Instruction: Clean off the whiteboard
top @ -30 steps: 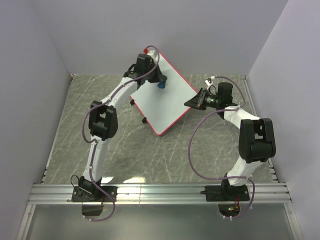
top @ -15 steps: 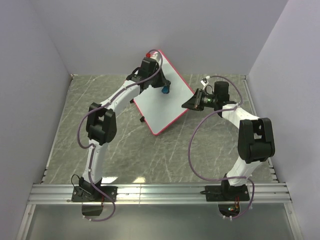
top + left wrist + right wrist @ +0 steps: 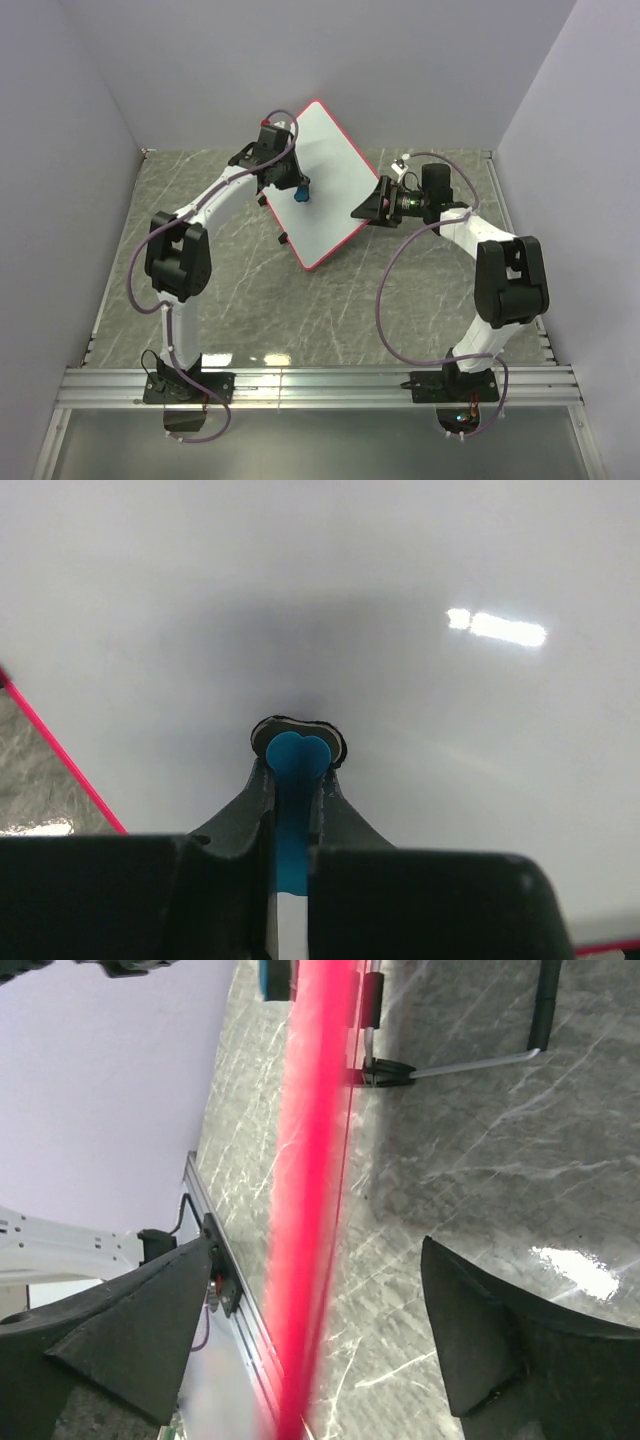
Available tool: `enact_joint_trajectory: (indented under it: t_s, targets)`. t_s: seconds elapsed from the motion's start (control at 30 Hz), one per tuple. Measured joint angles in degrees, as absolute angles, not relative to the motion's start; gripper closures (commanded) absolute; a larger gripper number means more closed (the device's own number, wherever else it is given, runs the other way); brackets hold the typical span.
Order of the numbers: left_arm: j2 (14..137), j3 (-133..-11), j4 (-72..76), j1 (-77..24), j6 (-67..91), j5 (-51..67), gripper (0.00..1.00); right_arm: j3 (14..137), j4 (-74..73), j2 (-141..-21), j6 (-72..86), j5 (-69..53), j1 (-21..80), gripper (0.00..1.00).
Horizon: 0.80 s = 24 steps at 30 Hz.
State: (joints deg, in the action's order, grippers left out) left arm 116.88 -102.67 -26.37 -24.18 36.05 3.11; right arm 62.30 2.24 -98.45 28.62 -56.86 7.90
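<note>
As left hand (image 3: 297,190) grips eraser (image 3: 296,762) on whiteboard (image 3: 335,175), right hand (image 3: 360,212) (wide) straddles edge.

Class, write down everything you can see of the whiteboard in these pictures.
The whiteboard is a glossy white rectangle with rounded corners, a thin pink-red frame and small black feet. It stands tilted on the grey marbled table, no marks visible. The left gripper holds a blue eraser against its face; the open right gripper straddles its edge.

I read this as lab test cell: plain lilac walls (image 3: 400,60) box in marble-look tabletop (image 3: 300,310) on three sides, aluminium rail (image 3: 320,385) along near edge.
</note>
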Motion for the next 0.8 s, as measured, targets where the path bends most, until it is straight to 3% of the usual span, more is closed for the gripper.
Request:
enact_joint_trajectory:
  t_s: [0.13, 0.47, 0.8]
  targets:
    - [114.98, -102.35, -26.52, -24.16, 36.49, 3.09, 1.00, 62.33, 1.63, -97.51, 28.56, -56.95, 8.12, 0.00]
    - [111.42, -99.15, -28.14, -22.72, 37.63, 0.93, 1.00, 63.37, -2.00, -91.44, 27.64, -55.53, 8.25, 0.00]
    - [96.82, -77.71, -34.35, -19.00, 40.03, -8.71, 0.98, 57.89, -9.26, -80.09, 25.52, -48.27, 5.10, 0.00]
